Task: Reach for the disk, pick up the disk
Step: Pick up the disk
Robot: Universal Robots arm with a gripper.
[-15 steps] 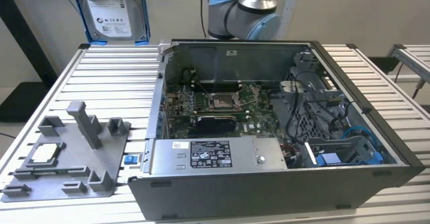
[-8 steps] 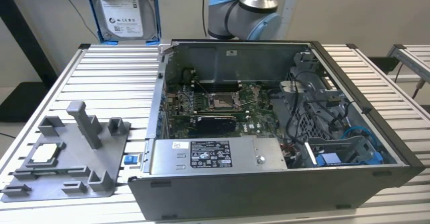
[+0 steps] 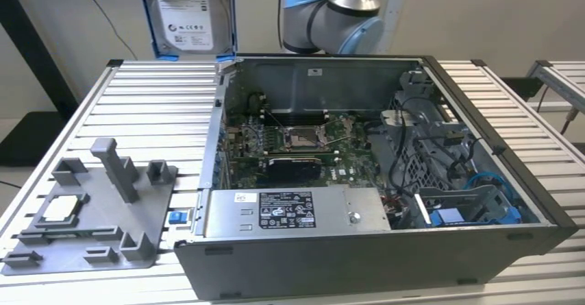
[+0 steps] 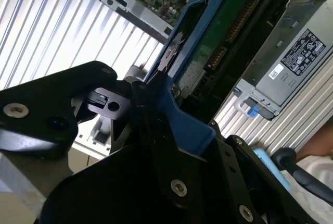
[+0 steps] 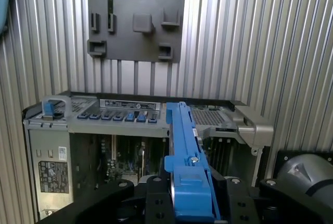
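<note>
Disk (image 3: pixel 189 17) hangs upright at the upper left of the exterior view, above the far edge of the table (image 3: pixel 137 106) and just left of the open computer case (image 3: pixel 366 250). In the first wrist view the claw (image 5: pixel 191 195) pinches its blue caddy edge, case below.

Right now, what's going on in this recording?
The arm's gripper is shut on the disk, gripping its blue caddy frame and holding it upright in the air. Both wrist views look down past it onto the open computer case and the slatted table. The pickup appears done.
</note>
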